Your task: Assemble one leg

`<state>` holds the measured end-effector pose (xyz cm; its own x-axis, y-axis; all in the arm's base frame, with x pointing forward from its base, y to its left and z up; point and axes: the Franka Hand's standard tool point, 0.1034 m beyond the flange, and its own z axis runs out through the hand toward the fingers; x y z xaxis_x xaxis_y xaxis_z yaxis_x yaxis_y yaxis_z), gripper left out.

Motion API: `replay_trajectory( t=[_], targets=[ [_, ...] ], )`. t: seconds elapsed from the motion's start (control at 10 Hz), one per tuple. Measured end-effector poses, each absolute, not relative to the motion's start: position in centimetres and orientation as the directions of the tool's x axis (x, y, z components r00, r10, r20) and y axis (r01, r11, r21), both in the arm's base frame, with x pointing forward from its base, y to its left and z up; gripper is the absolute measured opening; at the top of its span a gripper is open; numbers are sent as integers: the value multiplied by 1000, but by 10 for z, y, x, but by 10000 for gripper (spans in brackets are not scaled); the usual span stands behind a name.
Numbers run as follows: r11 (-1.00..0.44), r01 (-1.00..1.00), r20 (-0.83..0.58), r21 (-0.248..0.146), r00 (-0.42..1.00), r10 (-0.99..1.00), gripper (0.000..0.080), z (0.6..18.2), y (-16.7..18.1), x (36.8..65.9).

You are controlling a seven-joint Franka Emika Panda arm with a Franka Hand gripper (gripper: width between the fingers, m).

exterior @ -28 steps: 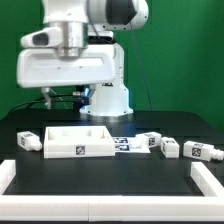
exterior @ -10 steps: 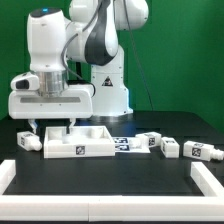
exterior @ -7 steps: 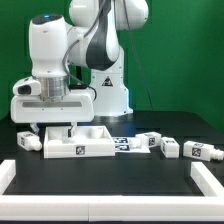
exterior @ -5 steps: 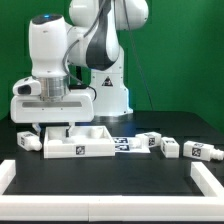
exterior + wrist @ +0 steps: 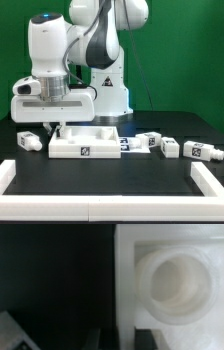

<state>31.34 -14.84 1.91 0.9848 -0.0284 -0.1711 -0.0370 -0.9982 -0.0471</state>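
The end effector (image 5: 57,128) is down low at the rim of the white panel (image 5: 90,150), at its end on the exterior view's left. Its fingers (image 5: 102,340) sit on both sides of the rim, and I cannot tell if they squeeze it. One leg (image 5: 30,142) lies on the tabletop (image 5: 110,188) just beside the panel, on the exterior view's left. The other legs (image 5: 170,148) lie on the right.

Blurred white panel (image 5: 165,246) close up, round recess (image 5: 182,288) in it; black table (image 5: 50,274) beside; hand (image 5: 125,340) straddles panel wall.

The counter (image 5: 100,178) is matt black. The square panel (image 5: 85,147) and the leg (image 5: 171,149) look like smooth white plastic. The arm shell (image 5: 48,50) is glossy white; the backdrop (image 5: 185,60) seems green cloth.
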Motion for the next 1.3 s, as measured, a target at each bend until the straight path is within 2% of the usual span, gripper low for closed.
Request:
replay_trajectory(
  t=[0.3, 0.4, 0.5, 0.7, 0.8, 0.9, 1.3],
  targets=[
    [-986, -125, -276, -114, 957, -89, 52, 61, -143, 368],
    [-985, -129, -278, -113, 956, -93, 52, 69, -144, 388],
    [-982, -166, -284, -95, 949, -133, 52, 71, -138, 407],
    [-990, -130, -225, -57, 968, -115, 54, 60, -97, 458],
    [-994, -101, -228, -53, 970, -86, 54, 50, -82, 468],
    [-994, -92, -232, -52, 970, -77, 54, 49, -74, 467],
    [-994, -92, -236, -56, 969, -76, 54, 47, -75, 466]
  ],
)
